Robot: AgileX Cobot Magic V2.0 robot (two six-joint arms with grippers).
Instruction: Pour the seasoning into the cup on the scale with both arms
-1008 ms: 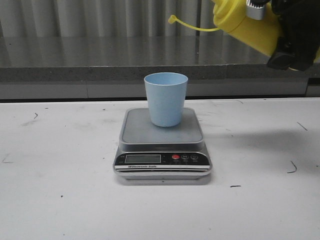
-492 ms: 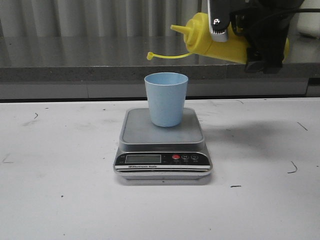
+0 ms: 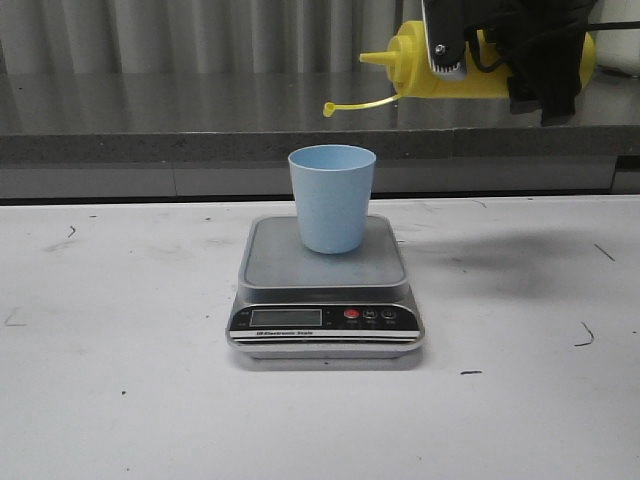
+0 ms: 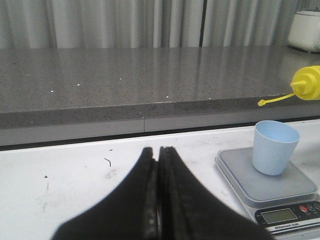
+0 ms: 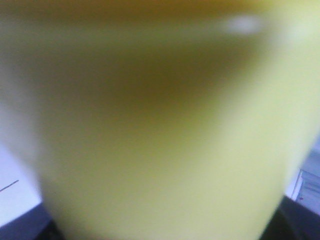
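A pale grey, scuffed surface runs back to a dark speckled counter ledge with vertical grey blinds behind it. Near the middle of the surface sits the scale, its black front panel facing the camera, and the cup stands upright on the far half of its platform, empty as far as the front view shows.

High above and to the right of the cup, the right hand is clamped around the body of the seasoning, which lies almost horizontal with its cone nozzle pointing left. The nozzle tip is over the right part of the cup's rim and well above it; the tethered cap strap dangles down to the left, its end over the cup's middle. The right wrist view is filled with blurred yellow, which fits a tight grip on the bottle.

The left hand appears only in its own wrist view, its 2 fingers pressed together and holding nothing, low over the surface well left of the scale.

Judging from this, the bottle is being carried and tipped toward the cup, with no pouring begun. The next move calls for shifting the nozzle left over the middle of the cup's mouth, lowering it, and tilting it downward.
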